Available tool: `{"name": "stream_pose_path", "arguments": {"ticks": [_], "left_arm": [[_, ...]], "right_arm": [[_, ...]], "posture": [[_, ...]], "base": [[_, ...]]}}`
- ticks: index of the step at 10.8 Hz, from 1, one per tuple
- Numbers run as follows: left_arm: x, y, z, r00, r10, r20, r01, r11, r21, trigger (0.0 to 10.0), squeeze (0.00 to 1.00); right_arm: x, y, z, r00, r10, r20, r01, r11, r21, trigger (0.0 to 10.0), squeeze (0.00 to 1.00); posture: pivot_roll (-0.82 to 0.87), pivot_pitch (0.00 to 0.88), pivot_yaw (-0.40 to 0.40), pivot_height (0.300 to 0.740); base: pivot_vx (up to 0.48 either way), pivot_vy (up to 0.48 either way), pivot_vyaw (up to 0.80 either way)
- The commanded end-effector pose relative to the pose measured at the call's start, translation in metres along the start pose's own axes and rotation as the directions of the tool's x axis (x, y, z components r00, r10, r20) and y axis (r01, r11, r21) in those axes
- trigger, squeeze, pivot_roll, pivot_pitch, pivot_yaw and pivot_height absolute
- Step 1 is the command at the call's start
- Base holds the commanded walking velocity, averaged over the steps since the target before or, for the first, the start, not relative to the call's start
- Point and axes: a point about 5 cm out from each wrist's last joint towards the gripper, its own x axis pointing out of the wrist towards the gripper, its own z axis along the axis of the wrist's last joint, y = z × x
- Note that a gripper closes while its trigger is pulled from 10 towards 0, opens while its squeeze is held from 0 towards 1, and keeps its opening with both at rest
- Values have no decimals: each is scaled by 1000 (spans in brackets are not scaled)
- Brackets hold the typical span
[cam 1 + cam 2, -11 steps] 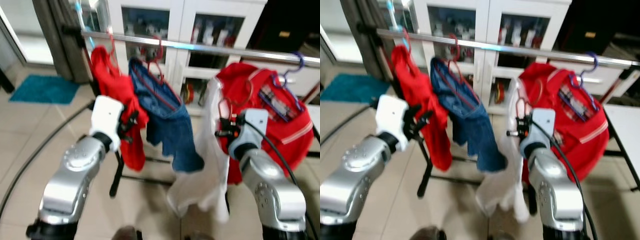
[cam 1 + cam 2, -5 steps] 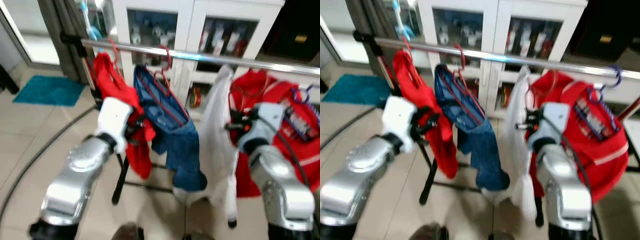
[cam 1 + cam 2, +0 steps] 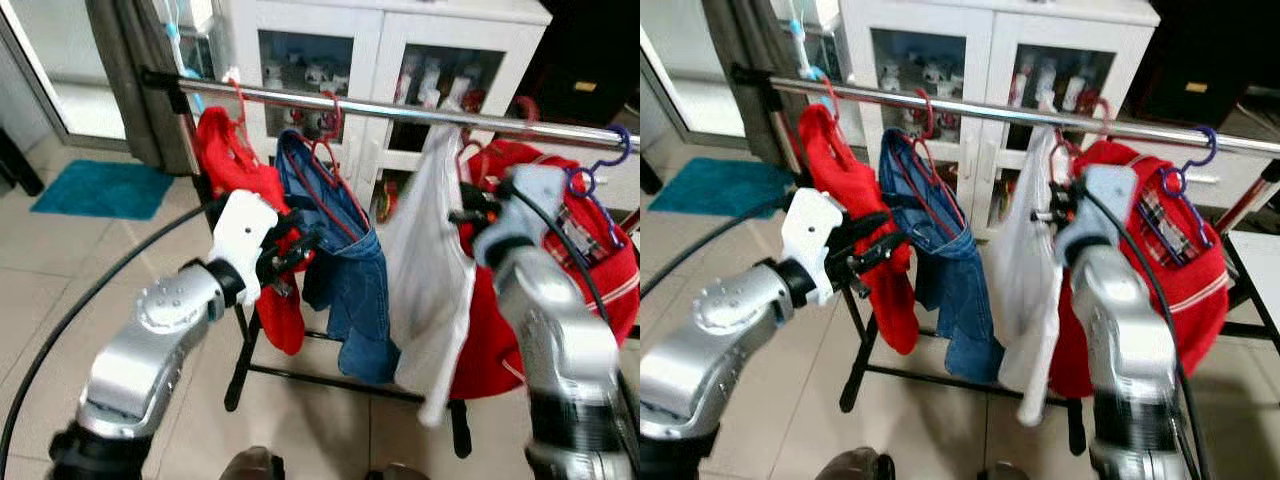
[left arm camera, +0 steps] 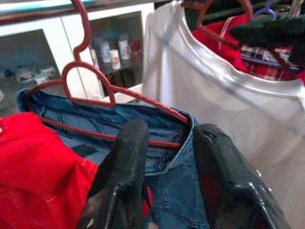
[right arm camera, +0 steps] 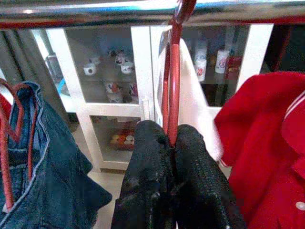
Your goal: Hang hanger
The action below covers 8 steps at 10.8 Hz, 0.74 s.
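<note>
White cabinets (image 3: 380,60) stand behind the rail (image 3: 400,110), which is crowded: red top (image 3: 235,170), jeans (image 3: 345,270), white shirt (image 3: 430,270), red jacket (image 3: 590,260), with little gap between. The hanger (image 5: 172,81) is hooked over the rail, clamped by the raised right gripper (image 5: 172,143). The left gripper (image 4: 167,162), fingers parted, is held before the jeans.

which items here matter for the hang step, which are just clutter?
Job:
right gripper, pinching the red hanger
white shirt on that hanger
metal rail, hook over it

Bystanders:
left gripper, open by the jeans
red garment
red jacket
cabinet
</note>
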Motion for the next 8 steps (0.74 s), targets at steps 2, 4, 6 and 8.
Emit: {"name": "stream_pose_path", "arguments": {"ticks": [2,4,6,8], "left_arm": [[2,-6,3,997,-77,3,76,997,15,10000,0],[2,-11,9,990,-142,21,142,990,17,10000,0],[0,-16,12,978,-209,16,208,978,15,10000,0],[-2,-17,13,969,-247,22,246,969,14,10000,0]], "right_arm": [[23,5,5,999,22,-49,-24,999,-34,10000,0],[43,11,6,995,37,-92,-40,998,-38,10000,0],[61,10,11,993,7,-121,-10,1000,-25,10000,0],[70,6,8,987,-17,-162,17,1000,-1,10000,0]], "posture": [[110,57,-4,740],[122,55,-5,740],[135,60,-4,740],[138,64,-1,740]], "base": [[0,0,0],[0,0,0],[0,0,0],[0,0,0]]}}
